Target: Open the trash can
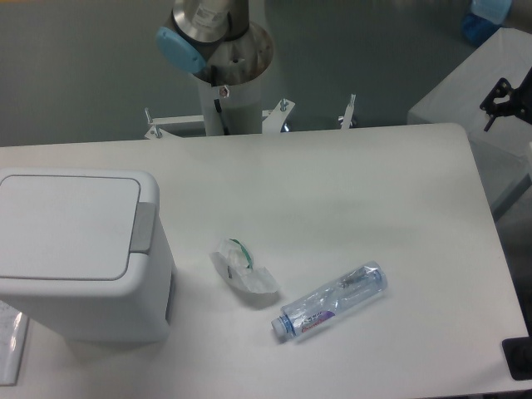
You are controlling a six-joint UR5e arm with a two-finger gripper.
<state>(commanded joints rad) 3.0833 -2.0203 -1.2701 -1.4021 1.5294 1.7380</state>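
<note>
The white surface (pixel 349 191) carries the trash can (pixel 79 249) at its left edge, lid flat and closed, grey push tab (pixel 144 226) facing right. Near the middle lies a clear plastic bottle (pixel 330 300) on its side, with a crumpled clear wrapper (pixel 243 268) just beside it. The arm's base (pixel 218 41) stands behind the surface; the gripper is only partly in view at the top right, held high, so whether it is open or closed cannot be told.

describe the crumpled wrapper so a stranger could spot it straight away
Start at the big white trash can on the table's left side. Just right of it lies the wrapper, apart from the plastic bottle. It is the only crumpled, clear scrap, with a green streak.
</note>
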